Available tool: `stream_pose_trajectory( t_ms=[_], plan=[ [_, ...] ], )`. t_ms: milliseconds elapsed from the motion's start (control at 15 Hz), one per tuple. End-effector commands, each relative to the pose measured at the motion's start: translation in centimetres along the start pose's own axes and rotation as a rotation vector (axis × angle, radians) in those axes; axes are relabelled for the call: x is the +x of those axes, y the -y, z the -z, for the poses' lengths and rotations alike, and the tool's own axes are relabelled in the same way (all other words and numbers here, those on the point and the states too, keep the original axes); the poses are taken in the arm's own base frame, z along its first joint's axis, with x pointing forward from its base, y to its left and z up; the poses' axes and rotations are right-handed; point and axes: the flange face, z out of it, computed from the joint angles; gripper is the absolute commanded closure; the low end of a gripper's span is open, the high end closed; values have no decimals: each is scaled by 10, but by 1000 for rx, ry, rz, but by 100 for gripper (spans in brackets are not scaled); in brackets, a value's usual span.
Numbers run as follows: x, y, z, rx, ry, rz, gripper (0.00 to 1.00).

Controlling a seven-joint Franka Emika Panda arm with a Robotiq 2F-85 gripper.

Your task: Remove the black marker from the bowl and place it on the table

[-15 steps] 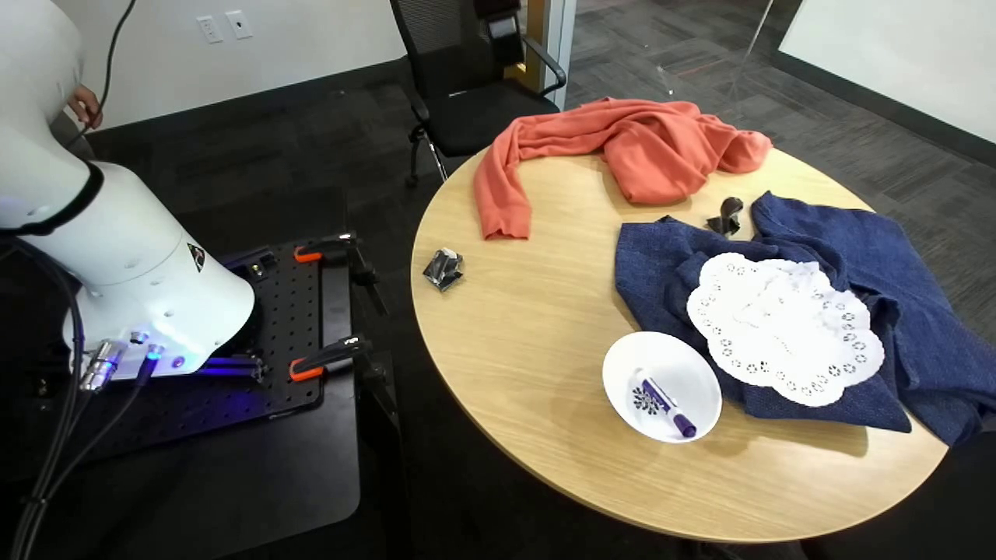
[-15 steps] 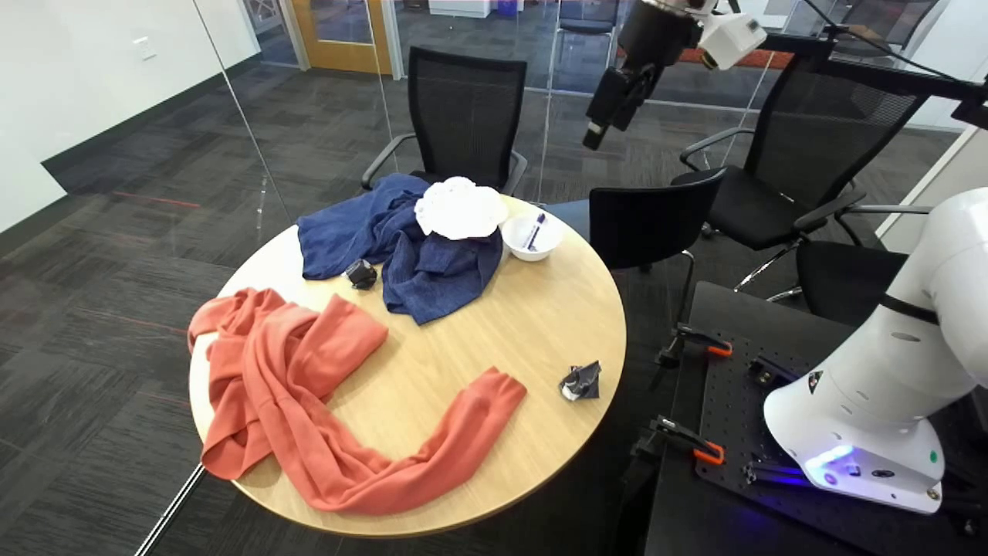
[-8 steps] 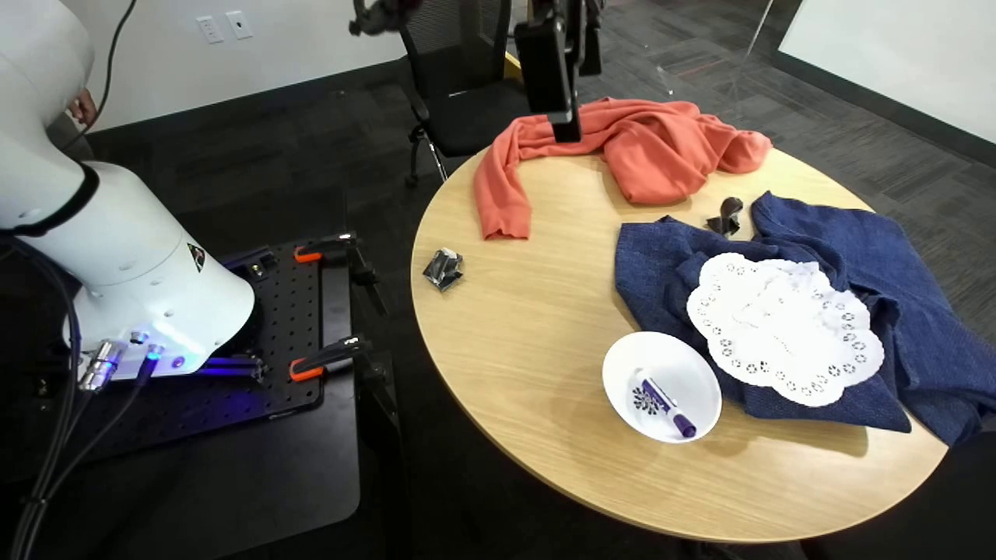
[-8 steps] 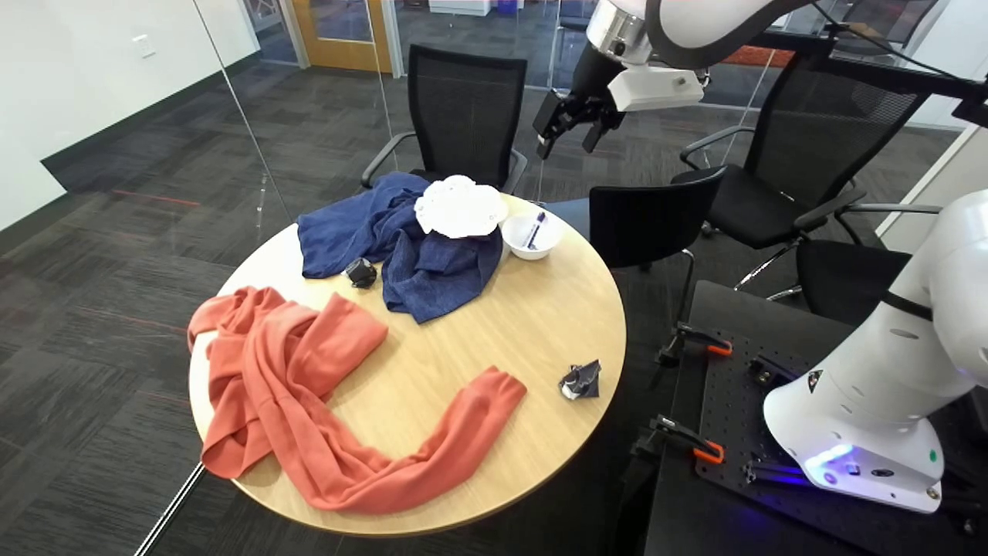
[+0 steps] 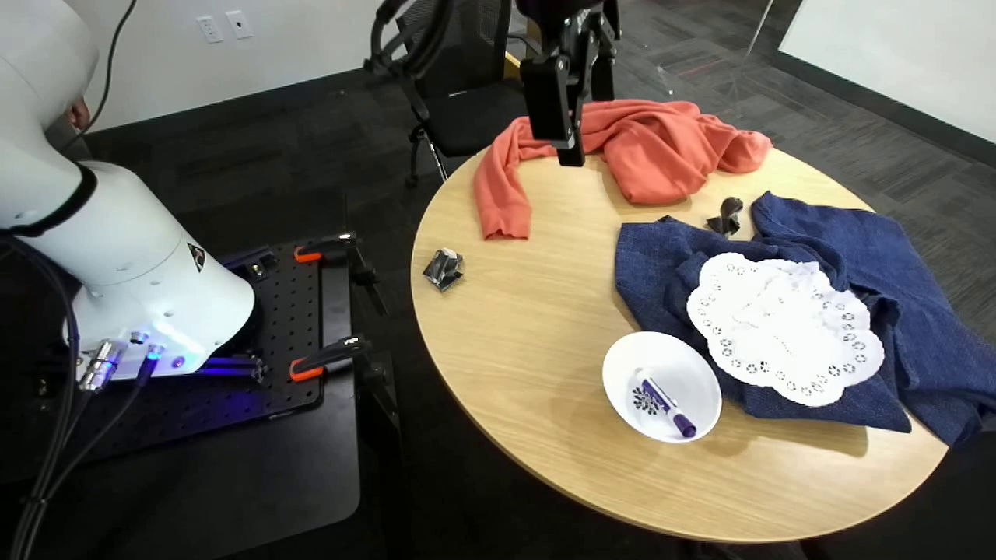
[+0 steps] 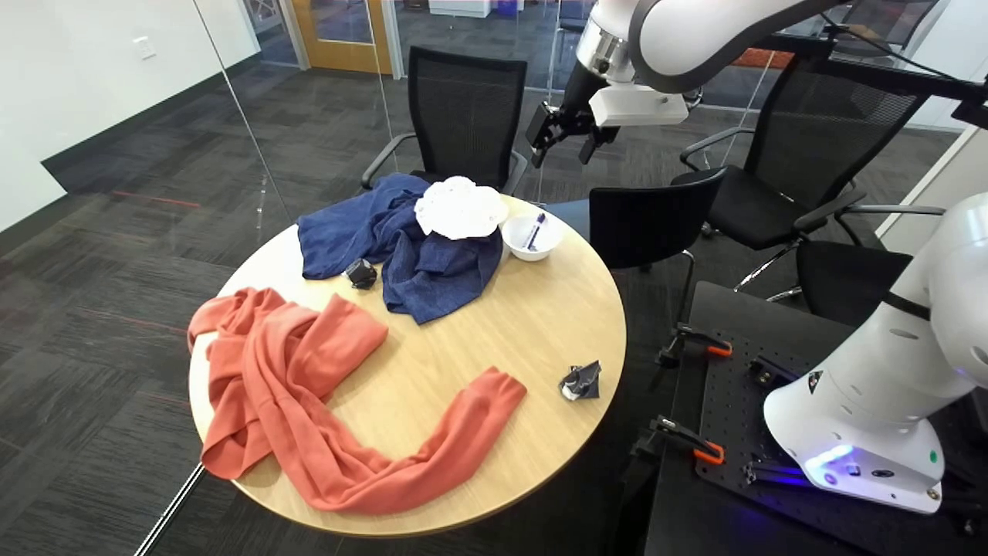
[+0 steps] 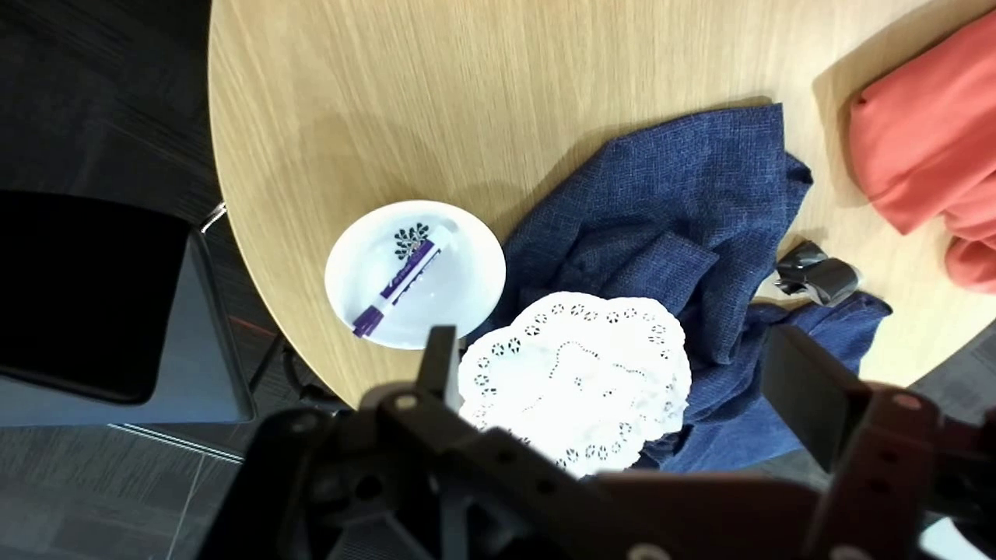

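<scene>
The marker (image 5: 668,406), white with a purple label and purple cap, lies tilted inside the small white bowl (image 5: 692,377). It also shows in an exterior view (image 6: 534,232) and in the wrist view (image 7: 397,286). The bowl stands near the edge of the round light wooden table (image 5: 529,334). My gripper (image 5: 587,128) is open and empty, high above the table and apart from the bowl; it also shows in an exterior view (image 6: 561,156). In the wrist view my gripper (image 7: 615,350) has its fingers wide apart, with the bowl ahead and to the left.
A white lacy doily (image 5: 786,330) lies on a dark blue cloth (image 5: 661,260) beside the bowl. An orange garment (image 5: 654,155), a crumpled black wrapper (image 5: 443,269) and a dark shiny object (image 5: 730,216) lie on the table. Chairs (image 6: 467,116) stand around it.
My gripper has come into view and moved down in an exterior view; in an exterior view it has moved left, slightly down, and turned. The bowl and marker have not moved.
</scene>
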Motion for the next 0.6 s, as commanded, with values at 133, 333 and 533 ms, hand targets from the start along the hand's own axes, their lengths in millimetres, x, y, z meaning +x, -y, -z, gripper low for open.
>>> stream_pose_trajectory(
  t_ms=[133,333,533],
  plan=[
    [26,-10,-17,-31,-32,-215,0],
    [44,-19,-38,-62,-40,-336,0],
    [63,-26,-66,-91,-42,-446,0]
  ],
)
